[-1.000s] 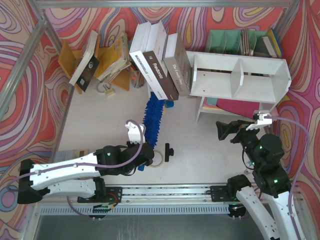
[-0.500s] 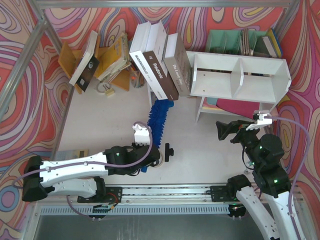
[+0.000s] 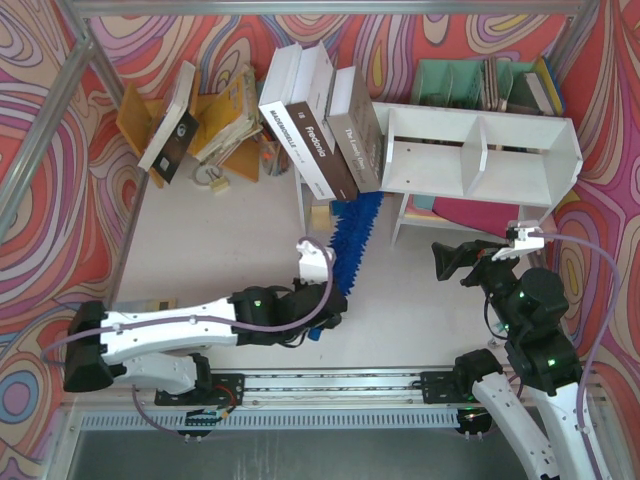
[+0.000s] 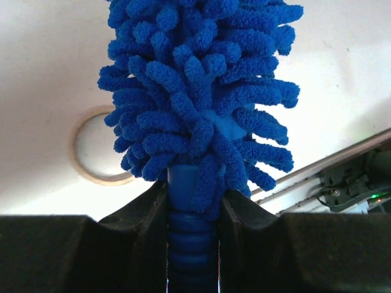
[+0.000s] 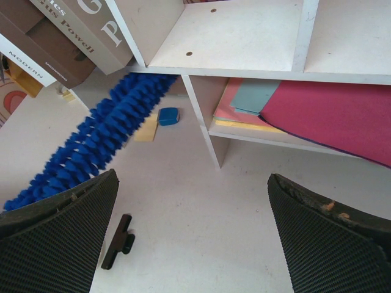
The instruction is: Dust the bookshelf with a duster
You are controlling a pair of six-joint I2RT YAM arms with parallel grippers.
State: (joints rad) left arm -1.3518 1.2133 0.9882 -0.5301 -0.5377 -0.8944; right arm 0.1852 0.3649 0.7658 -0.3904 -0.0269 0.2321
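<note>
**Duster held by the left gripper and aimed at the bookshelf**

The blue fluffy duster [image 3: 352,238] is gripped by the left gripper [image 4: 194,204]. Its jaws are closed tight on the ribbed handle, just below the fluffy head. The grip is judged to be placed at the handle end so that the whole soft length is left free for wiping.

The duster's long axis is set diagonally across the white counter [image 3: 220,240]. The handle is nearest the robot. The head is pointed away and to the right, towards the white bookshelf [image 3: 480,150]. The tip is seen low at the shelf's left end, beside its leg and under a stack of leaning books [image 3: 320,130]. Whether it touches the shelf cannot be told.

The right gripper [image 3: 452,262] is held wide open and empty in front of the shelf, well apart from the duster. It is apparently parked clear of the sweep. The two open compartments are judged not yet reached.
</note>
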